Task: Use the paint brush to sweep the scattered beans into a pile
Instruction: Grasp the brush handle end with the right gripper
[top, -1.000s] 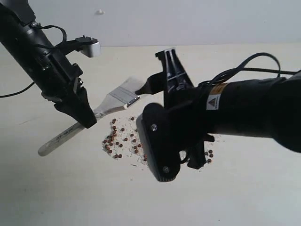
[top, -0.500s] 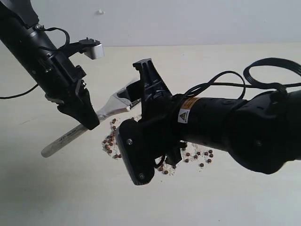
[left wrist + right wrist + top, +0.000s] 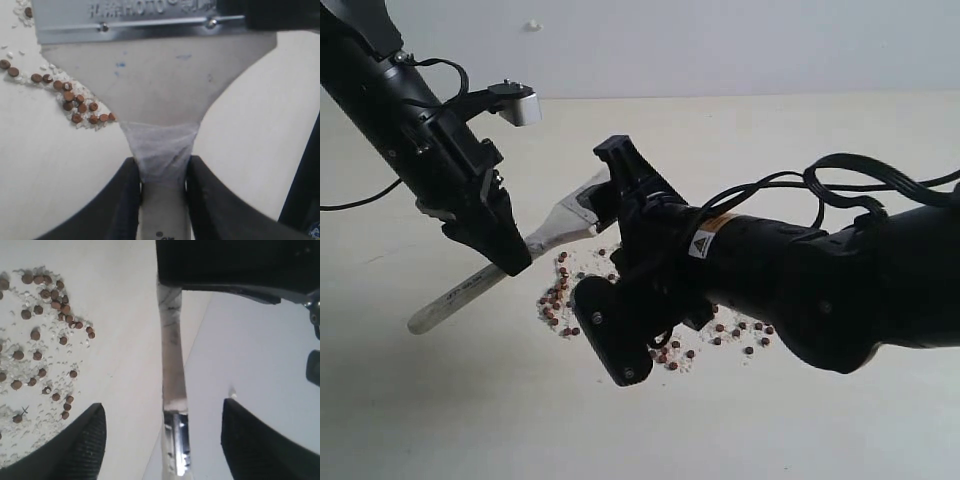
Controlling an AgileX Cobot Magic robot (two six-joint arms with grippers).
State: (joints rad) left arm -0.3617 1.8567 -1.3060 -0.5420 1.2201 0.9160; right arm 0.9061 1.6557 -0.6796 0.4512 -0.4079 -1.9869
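My left gripper (image 3: 510,258) (image 3: 162,172) is shut on the neck of the paint brush (image 3: 555,228) (image 3: 160,90), just below its wide shoulder. The pale handle (image 3: 445,298) slants down toward the table, and the silver ferrule (image 3: 135,20) points away from the left wrist. The right gripper (image 3: 609,186) (image 3: 162,405) is open and straddles the brush head, which shows edge-on (image 3: 171,365) between its fingers (image 3: 85,440), apart from both. Reddish-brown beans (image 3: 558,295) (image 3: 75,102) (image 3: 42,335) with whitish grains lie loosely on the table under the brush. My right arm hides the middle of them.
The pale table (image 3: 440,420) runs back to a light wall (image 3: 740,45). More beans (image 3: 742,335) lie right of the right wrist. Black cables (image 3: 840,175) loop over the right arm. The left wrist camera (image 3: 520,103) sticks out above the brush.
My right arm has swung left and its open jaws now stand around the brush head. The left gripper still holds the handle, shifted only slightly a second ago.
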